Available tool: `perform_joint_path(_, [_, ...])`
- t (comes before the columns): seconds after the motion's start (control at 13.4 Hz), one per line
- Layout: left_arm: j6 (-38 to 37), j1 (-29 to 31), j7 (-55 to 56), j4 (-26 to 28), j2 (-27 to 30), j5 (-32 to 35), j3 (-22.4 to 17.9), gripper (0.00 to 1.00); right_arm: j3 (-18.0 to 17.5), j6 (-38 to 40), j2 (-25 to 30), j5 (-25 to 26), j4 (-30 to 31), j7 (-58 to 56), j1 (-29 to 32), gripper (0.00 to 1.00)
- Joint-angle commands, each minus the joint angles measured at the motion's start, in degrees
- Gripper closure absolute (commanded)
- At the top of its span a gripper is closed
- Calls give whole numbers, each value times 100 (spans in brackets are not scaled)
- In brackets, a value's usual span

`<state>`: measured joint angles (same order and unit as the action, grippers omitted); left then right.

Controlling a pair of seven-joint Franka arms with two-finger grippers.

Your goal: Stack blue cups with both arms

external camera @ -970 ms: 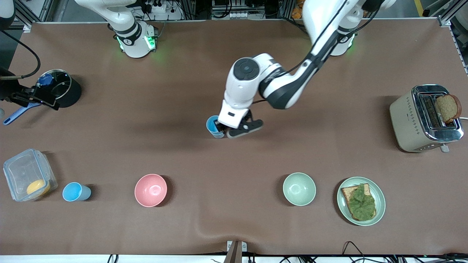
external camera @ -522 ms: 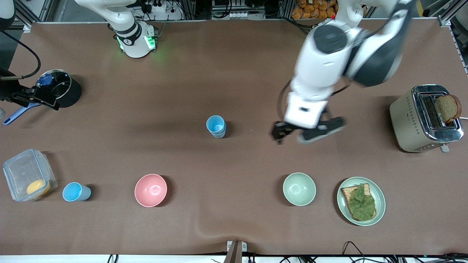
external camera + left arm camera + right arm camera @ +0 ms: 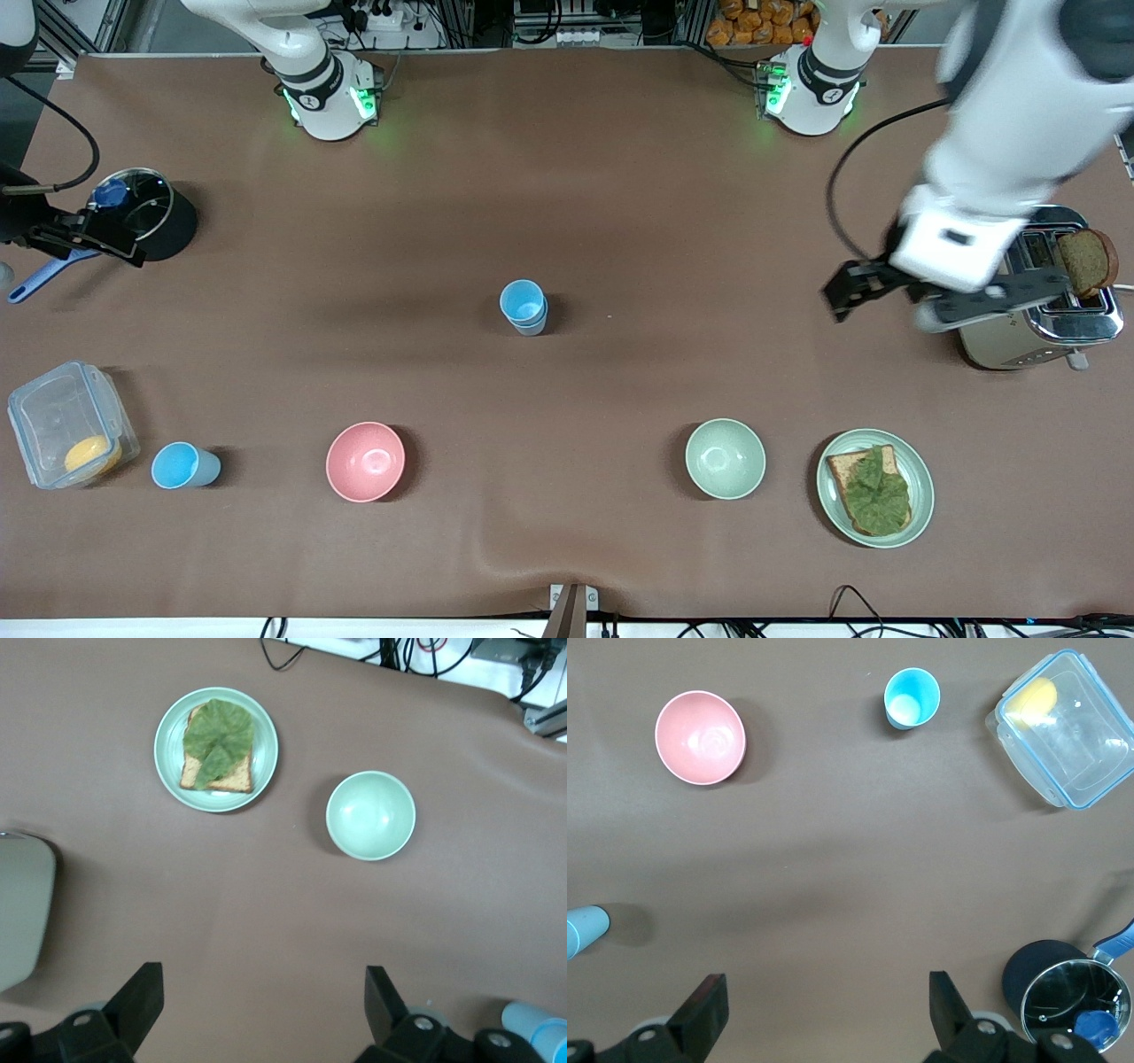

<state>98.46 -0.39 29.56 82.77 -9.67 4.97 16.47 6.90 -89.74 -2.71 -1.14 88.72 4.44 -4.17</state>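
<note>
Two light-blue cups (image 3: 524,307) stand nested upright at the middle of the table, free of both grippers; an edge of the stack shows in the left wrist view (image 3: 537,1031) and the right wrist view (image 3: 585,931). A third, brighter blue cup (image 3: 182,466) stands alone near the front camera at the right arm's end, beside a clear box; it also shows in the right wrist view (image 3: 911,698). My left gripper (image 3: 926,301) is open and empty, up over the table beside the toaster (image 3: 264,1001). My right gripper (image 3: 93,241) waits open and empty, up beside the black pot (image 3: 828,1005).
A pink bowl (image 3: 365,461), a pale green bowl (image 3: 725,458) and a green plate with toast and lettuce (image 3: 874,487) stand in a row near the front camera. A clear box (image 3: 69,424), a black pot (image 3: 155,213) and a toaster (image 3: 1028,288) stand at the table's ends.
My left gripper let go of the cup stack at the middle of the table, opened, and swung up and away toward the toaster. The stack stays upright. The right arm has not moved.
</note>
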Motion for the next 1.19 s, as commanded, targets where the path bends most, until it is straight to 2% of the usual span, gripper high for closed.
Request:
perform_joint_path(0.0, [-326, 135, -756, 353, 429, -312, -257, 0, -48, 27, 77, 26, 66, -57, 65, 0])
perform_joint_path(0.15, [-310, 144, -1300, 808, 710, -391, -398, 0, -48, 27, 77, 17, 66, -57, 65, 0])
perform_joint_path(0.3, [-327, 153, -1461, 933, 851, -645, -618, 0, -48, 27, 77, 26, 66, -57, 65, 0])
perform_joint_path(0.6, [-336, 390, -2059, 1302, 1133, -647, -662, 0, -48, 27, 77, 26, 66, -57, 65, 0])
perform_joint_path(0.75, [-336, 373, -2382, 1294, 1134, -611, -933, 0, -48, 27, 77, 17, 66, -57, 74, 0])
perform_joint_path(1.12, [-477, 443, -2639, 1215, 1125, -576, -961, 0, -48, 27, 77, 17, 66, -57, 74, 0])
